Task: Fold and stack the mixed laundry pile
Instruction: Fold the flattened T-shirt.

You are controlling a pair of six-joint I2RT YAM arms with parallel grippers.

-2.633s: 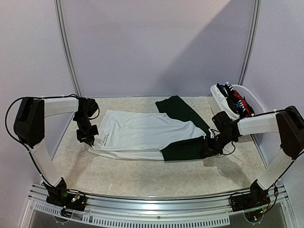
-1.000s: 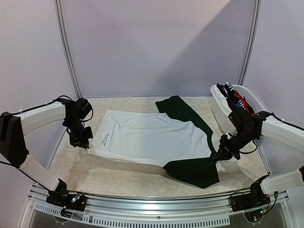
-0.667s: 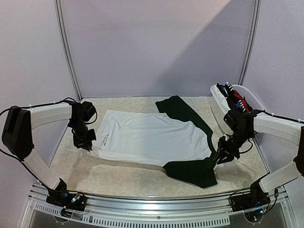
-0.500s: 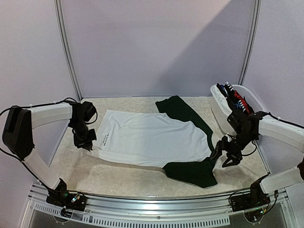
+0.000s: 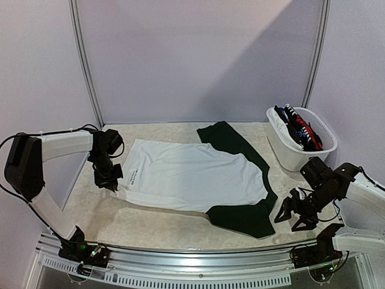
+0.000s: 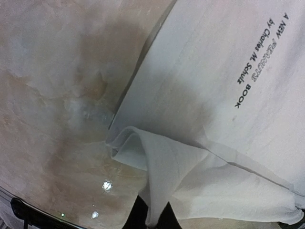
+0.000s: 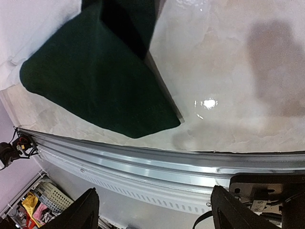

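Observation:
A white T-shirt (image 5: 192, 171) with dark green sleeves lies spread on the table, its black print (image 6: 259, 57) near the left edge. My left gripper (image 5: 110, 180) is shut on a pinched fold of the shirt's white corner (image 6: 157, 176), which rises between its dark fingertips (image 6: 138, 217). The near green sleeve (image 5: 243, 218) lies flat by the front edge and shows as a dark green flap (image 7: 95, 81) in the right wrist view. My right gripper (image 5: 292, 217) hovers open to the right of that sleeve, holding nothing. Its fingers (image 7: 86, 212) stand wide apart over the front rail.
A white tub (image 5: 295, 150) at the back right holds the rest of the laundry pile (image 5: 299, 129), red, blue and striped pieces. The metal front rail (image 7: 157, 164) runs just below the right gripper. The far green sleeve (image 5: 225, 137) points toward the back wall.
The right gripper has let go of the green sleeve, opened wide and drawn back right and toward the front edge. The sleeve now lies flat. The left arm has barely moved.

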